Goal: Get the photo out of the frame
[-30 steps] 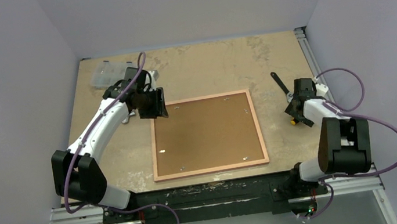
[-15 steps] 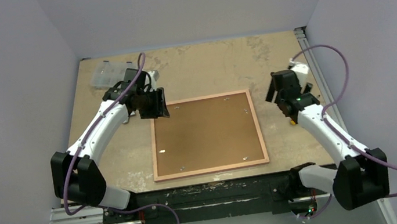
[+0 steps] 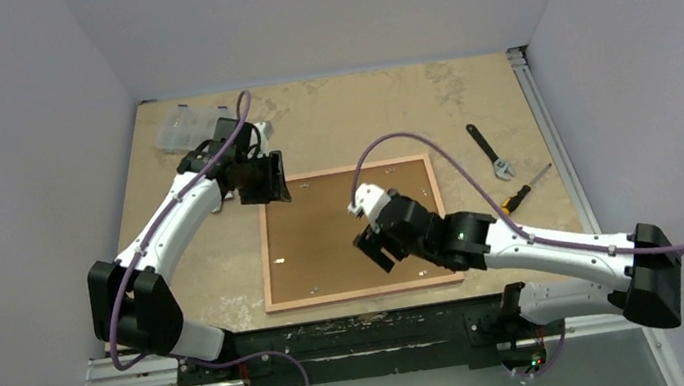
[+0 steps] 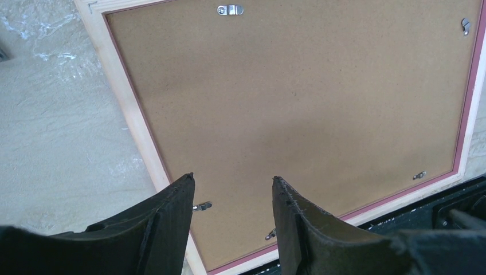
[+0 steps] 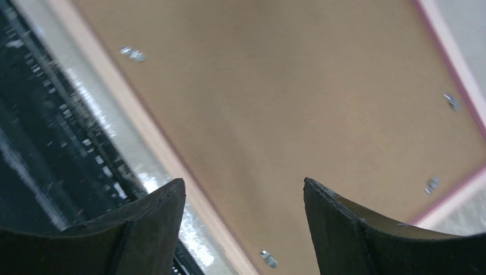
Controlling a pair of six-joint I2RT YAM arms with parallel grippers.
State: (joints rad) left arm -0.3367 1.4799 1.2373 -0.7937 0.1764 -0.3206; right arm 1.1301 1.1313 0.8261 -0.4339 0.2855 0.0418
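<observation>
The frame (image 3: 356, 231) lies flat, back side up, in the middle of the top view on the table (image 3: 357, 115); its brown fibreboard is ringed by a pale rim, with small metal clips (image 4: 230, 10) near the edges; the left gripper (image 4: 232, 182) hangs over the frame's upper-left corner, jaws spread and holding nothing; the right gripper (image 5: 243, 186) hovers over the lower centre of the board, jaws likewise wide apart and empty; a wrench (image 3: 488, 150) and a screwdriver (image 3: 525, 191) lie at the right of the picture, apart from the frame.
</observation>
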